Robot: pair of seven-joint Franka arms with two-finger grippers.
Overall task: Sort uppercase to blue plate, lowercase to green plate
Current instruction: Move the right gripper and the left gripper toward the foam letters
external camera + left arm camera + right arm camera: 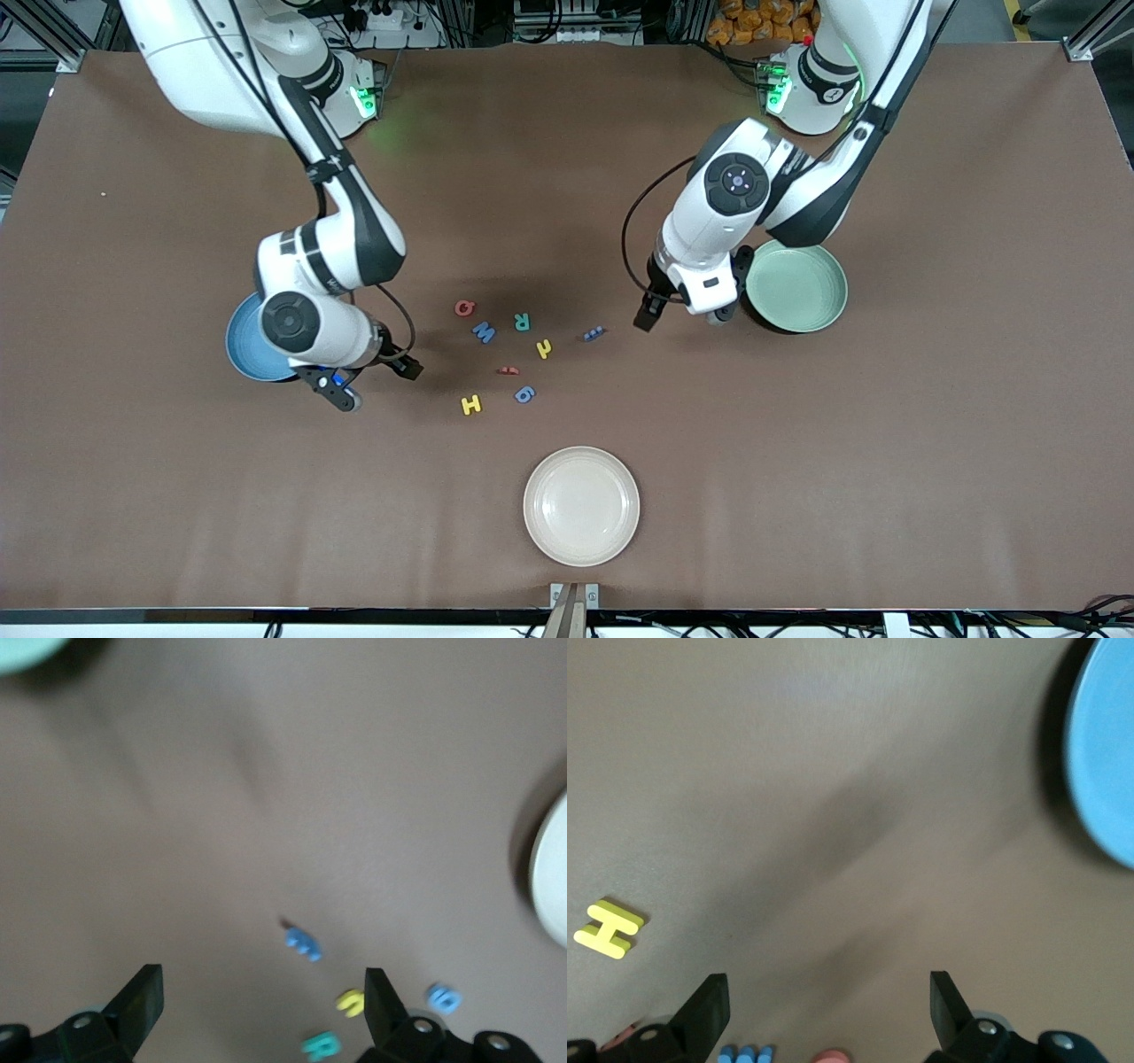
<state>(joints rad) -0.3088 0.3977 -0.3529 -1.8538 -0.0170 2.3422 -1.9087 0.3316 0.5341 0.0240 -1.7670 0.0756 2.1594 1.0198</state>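
Foam letters (505,359) lie mid-table, unsorted; left gripper (264,1010) near green plate (802,288), right gripper (828,1010) near blue plate (244,341), both wide open, empty, poised to pick.

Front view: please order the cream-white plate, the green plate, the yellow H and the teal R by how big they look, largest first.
1. Cream-white plate, nearest the camera, which may enlarge it.
2. Green plate, partly covered by the left arm.
3. Yellow H and teal R: they look alike, so no ranking.
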